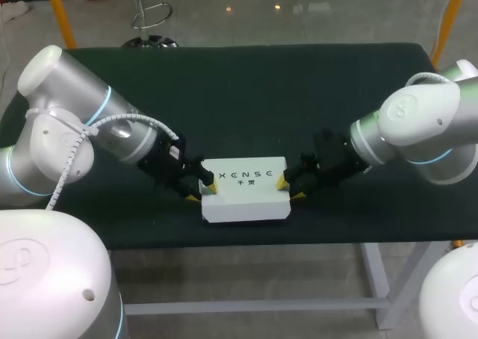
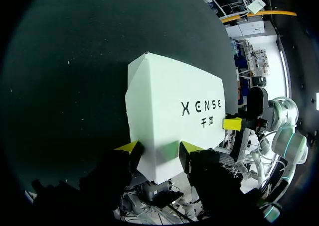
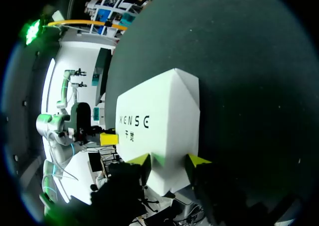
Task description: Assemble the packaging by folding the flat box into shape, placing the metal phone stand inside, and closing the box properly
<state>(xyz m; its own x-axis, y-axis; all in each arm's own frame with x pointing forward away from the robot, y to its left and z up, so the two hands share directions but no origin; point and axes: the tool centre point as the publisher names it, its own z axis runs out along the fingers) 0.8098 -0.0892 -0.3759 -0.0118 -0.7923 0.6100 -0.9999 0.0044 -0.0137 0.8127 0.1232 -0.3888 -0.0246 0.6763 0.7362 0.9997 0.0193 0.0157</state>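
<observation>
A closed white box (image 1: 243,190) with dark print on its lid lies near the front edge of the table. My left gripper (image 1: 200,190) holds its left end and my right gripper (image 1: 290,190) its right end. In the left wrist view the box (image 2: 169,106) has its near end between the left gripper's (image 2: 159,147) fingers, which press it from both sides. The right wrist view shows the same: the box (image 3: 159,116) sits clamped in the right gripper (image 3: 169,160). Each wrist view also catches the other arm's yellow fingertip (image 2: 232,124) (image 3: 108,139) at the far end. No metal phone stand is visible.
The dark green table (image 1: 246,92) stretches bare behind the box and to both sides. The box sits close to the table's front edge (image 1: 246,243).
</observation>
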